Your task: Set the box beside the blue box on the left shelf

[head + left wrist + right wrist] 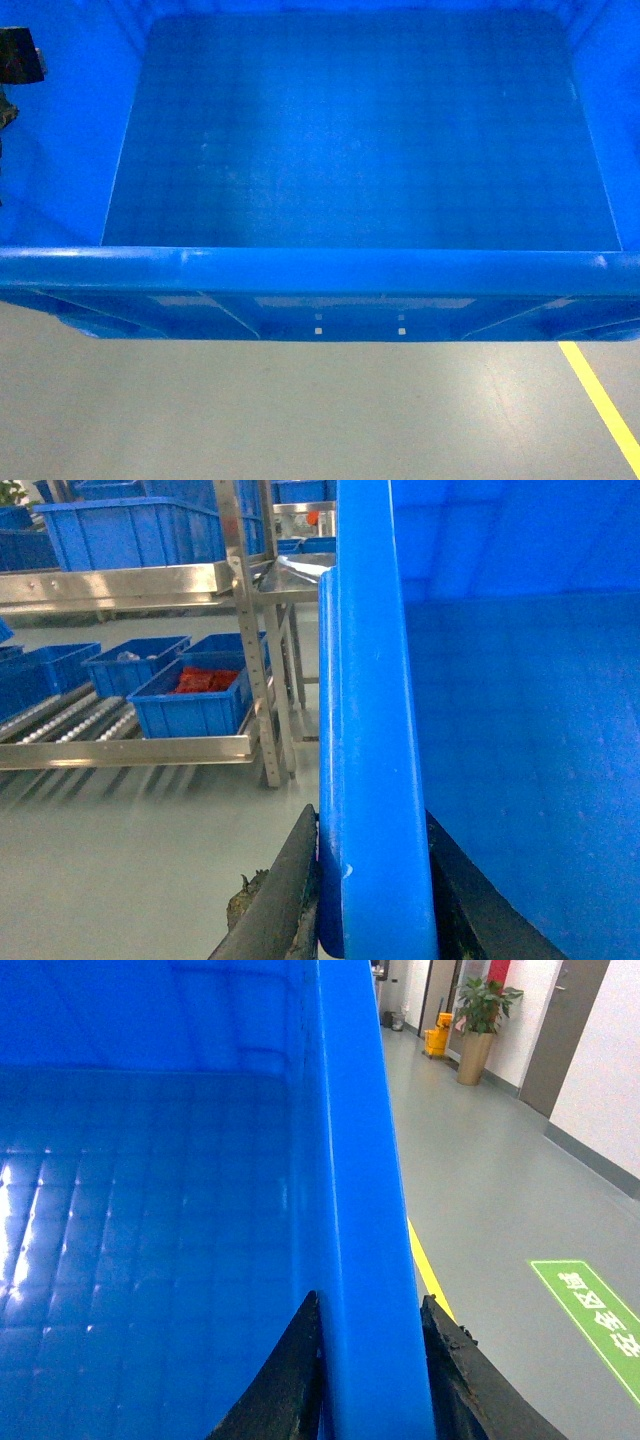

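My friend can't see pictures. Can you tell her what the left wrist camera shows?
The left gripper pinches the rim of a big blue box, one black finger on each side. Behind, on the left, a metal roller shelf holds smaller blue bins, one with something red inside.

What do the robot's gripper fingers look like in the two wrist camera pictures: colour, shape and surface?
In both wrist views the fingers are black and taper like curved wedges. The left gripper has one smoother, dark grey-black finger with rough, worn material at its base. The right gripper's fingers look matte black with a rough, crumbly-looking edge. No cables or markings show. In the head view, only a black part appears at the left edge.
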Controlling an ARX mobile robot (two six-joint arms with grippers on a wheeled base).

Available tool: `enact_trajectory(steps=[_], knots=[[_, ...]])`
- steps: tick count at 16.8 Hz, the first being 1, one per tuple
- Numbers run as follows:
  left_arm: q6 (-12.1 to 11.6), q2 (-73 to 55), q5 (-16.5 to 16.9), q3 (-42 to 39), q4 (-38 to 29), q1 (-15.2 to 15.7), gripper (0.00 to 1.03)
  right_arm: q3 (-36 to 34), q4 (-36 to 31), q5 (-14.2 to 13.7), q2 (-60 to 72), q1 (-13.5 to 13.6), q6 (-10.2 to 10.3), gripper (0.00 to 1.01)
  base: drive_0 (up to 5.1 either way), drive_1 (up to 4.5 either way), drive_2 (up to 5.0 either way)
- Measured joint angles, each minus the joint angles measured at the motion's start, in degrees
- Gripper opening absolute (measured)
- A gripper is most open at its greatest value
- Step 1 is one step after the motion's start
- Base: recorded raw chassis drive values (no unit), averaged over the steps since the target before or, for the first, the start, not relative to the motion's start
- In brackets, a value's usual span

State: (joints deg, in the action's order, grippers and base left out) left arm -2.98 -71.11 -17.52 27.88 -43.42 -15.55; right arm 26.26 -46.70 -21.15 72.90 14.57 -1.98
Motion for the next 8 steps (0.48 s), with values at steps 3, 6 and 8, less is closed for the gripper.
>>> enact_trajectory(steps=[3, 6, 8], knots=[[0.0, 0.0, 0.0, 0.0, 0.1, 0.0, 0.18, 0.0, 0.1, 0.0, 0.0, 0.0, 0.0, 0.21, 0.0, 4.33, -4.3], [0.0, 0.0, 0.0, 0.0, 0.1, 0.0, 0.18, 0.0, 0.2, 0.0, 0.0, 0.0, 0.0, 0.21, 0.0, 4.33, -4.3], [0.0, 0.0, 0.0, 0.0, -0.1, 0.0, 0.18, 0.0, 0.1, 0.0, 0.0, 0.0, 0.0, 0.21, 0.0, 4.33, -4.3]])
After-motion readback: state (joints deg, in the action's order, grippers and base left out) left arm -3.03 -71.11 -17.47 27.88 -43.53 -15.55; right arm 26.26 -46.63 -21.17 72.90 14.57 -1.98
